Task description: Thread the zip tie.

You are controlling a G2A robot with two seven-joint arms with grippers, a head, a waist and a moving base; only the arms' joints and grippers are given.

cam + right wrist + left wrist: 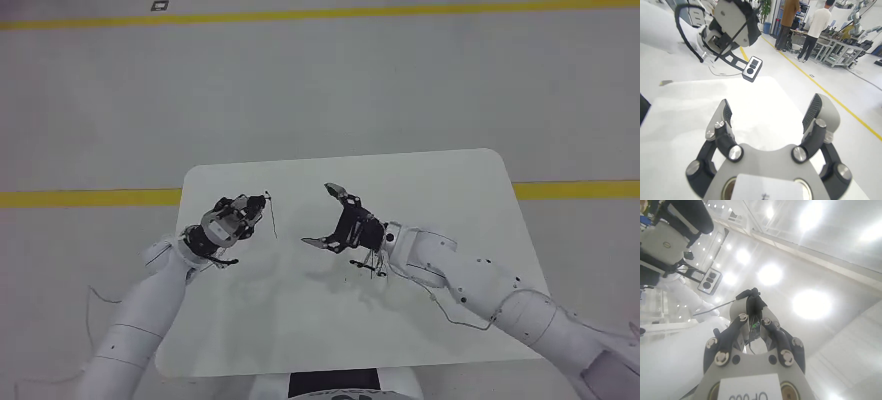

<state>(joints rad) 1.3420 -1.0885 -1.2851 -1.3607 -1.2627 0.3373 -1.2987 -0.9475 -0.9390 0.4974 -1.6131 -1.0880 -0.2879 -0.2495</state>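
Note:
The zip tie (271,215) is a thin black strap held above the white table (450,180). My left gripper (248,208) is shut on it near one end. In the left wrist view the strap (713,308) sticks out sideways from the shut left gripper (753,297). My right gripper (322,215) stands open a short way to the right of the strap, not touching it. In the right wrist view the right gripper (770,106) has nothing between its ribbed pads (811,111), and the zip tie (734,36) crosses the left gripper (734,20) farther off.
The table's bare top (696,98) spreads below both grippers, with a rounded corner (772,79) ahead of the right one. Yellow floor lines (80,197) run beyond the table's edges. Thin cables (370,265) hang under the right wrist.

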